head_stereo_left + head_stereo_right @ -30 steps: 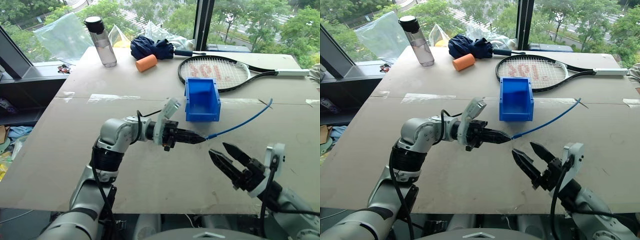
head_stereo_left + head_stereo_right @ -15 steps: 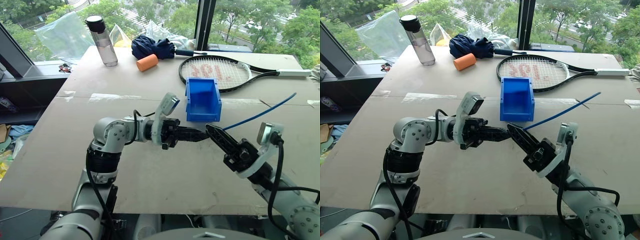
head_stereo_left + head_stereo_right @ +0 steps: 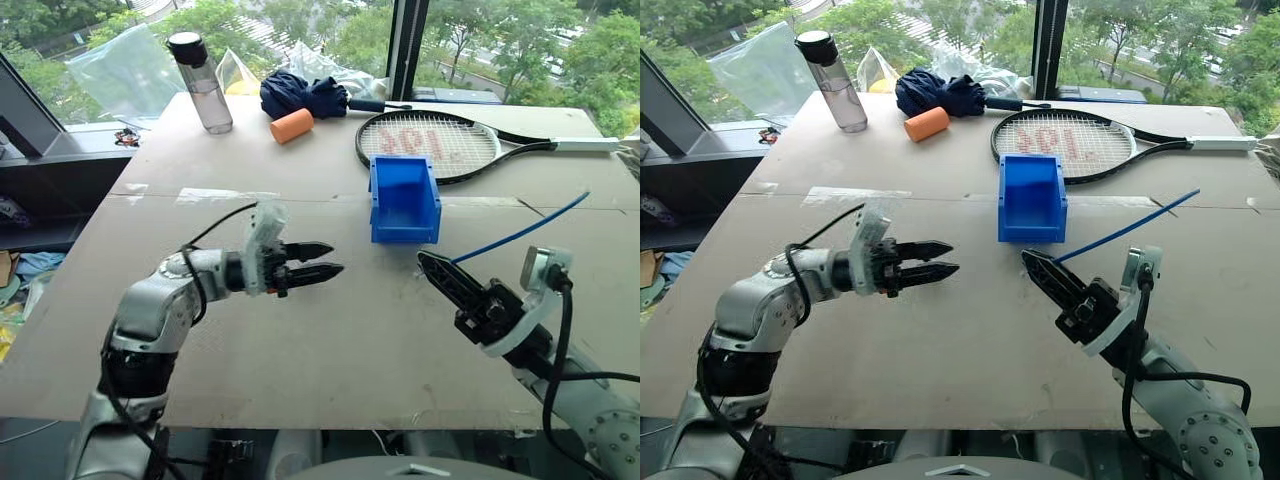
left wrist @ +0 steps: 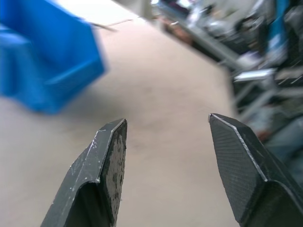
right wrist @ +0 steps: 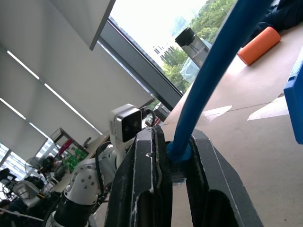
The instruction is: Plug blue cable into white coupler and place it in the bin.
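My right hand [image 3: 428, 263] is clamped on the blue cable [image 3: 520, 232] near its plug end, the cord slanting up and away over the tabletop [image 3: 330, 340]. My left hand [image 3: 322, 259] hangs with fingers spread, holding nothing, well apart. The bin [image 3: 404, 198] sits just beyond, between both hands.

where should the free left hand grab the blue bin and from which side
Best guess: the bin's left side wall, pinched over its top rim. The bin is open-topped with thin upright walls, and that wall faces the open left hand, which sits to the bin's left. The right hand is shut on the blue cable, so it stays out.
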Tool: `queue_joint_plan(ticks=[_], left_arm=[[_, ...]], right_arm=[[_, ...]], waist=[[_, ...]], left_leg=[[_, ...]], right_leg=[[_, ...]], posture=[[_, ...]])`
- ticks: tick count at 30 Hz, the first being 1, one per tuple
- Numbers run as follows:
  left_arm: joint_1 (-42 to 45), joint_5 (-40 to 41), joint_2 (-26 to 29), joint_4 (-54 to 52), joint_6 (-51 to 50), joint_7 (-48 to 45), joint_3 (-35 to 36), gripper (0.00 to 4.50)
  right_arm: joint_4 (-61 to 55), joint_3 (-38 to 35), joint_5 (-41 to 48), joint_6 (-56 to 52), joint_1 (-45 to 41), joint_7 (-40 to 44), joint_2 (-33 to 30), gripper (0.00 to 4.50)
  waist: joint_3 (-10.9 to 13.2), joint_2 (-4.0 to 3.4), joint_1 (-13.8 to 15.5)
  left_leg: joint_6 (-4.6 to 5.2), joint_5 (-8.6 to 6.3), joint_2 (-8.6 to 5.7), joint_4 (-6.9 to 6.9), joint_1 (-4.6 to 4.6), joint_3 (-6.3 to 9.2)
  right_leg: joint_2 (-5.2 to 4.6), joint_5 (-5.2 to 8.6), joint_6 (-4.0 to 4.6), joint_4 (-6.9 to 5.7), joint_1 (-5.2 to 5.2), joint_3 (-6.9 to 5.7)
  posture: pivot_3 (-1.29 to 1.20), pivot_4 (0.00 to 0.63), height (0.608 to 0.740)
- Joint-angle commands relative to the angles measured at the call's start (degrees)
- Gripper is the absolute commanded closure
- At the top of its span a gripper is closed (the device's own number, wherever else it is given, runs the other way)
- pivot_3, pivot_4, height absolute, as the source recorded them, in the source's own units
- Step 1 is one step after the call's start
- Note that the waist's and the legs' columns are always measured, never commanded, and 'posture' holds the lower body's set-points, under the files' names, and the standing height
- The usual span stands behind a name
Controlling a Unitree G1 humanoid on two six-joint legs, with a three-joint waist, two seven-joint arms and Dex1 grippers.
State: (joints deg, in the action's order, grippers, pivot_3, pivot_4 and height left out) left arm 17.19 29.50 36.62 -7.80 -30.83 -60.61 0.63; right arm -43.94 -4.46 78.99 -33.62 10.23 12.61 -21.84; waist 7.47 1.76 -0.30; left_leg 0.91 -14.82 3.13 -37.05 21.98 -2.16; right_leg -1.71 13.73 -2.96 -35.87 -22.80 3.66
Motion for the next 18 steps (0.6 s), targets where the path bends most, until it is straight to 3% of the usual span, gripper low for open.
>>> queue_joint_plan(ticks=[1, 7, 18], left_arm=[[-0.35, -7.62, -2.71, 4.83, 13.28, 3.75, -0.81, 1.62], [2.51, -13.5, -6.44, 11.99, 19.61, 6.23, -3.87, 1.62], [4.16, -17.7, -7.03, 20.68, 25.92, 4.93, -5.39, 1.62]], right_arm=[[0.11, 0.3, -1.1, 1.11, -1.06, 2.32, -0.22, 4.5], [1.18, 0.58, -2.3, 1.26, -2.22, 3.55, -0.46, 4.5], [-0.68, 1.11, -5.09, 2.55, 0.62, 3.66, -0.02, 4.5]], waist=[[0.0, 0.0, 0.78], [-0.05, 0.11, 1.0], [-0.06, 0.12, 0.35]], left_leg=[[0.0, 0.0, 0.01, -0.03, 0.03, -0.05], [0.01, -0.01, -0.1, -0.17, 0.19, -0.41], [0.02, -0.01, -0.03, -0.12, 0.13, -0.39]], right_leg=[[-0.12, 0.0, 0.0, 0.01, 0.0, -0.04], [-0.33, -0.01, -0.02, 0.09, -0.03, 0.07], [-0.05, -0.03, -0.04, 0.01, -0.07, 0.0]], posture=[[0.0, 0.15, 0.74], [0.0, 0.15, 0.74], [0.0, 0.15, 0.74]])
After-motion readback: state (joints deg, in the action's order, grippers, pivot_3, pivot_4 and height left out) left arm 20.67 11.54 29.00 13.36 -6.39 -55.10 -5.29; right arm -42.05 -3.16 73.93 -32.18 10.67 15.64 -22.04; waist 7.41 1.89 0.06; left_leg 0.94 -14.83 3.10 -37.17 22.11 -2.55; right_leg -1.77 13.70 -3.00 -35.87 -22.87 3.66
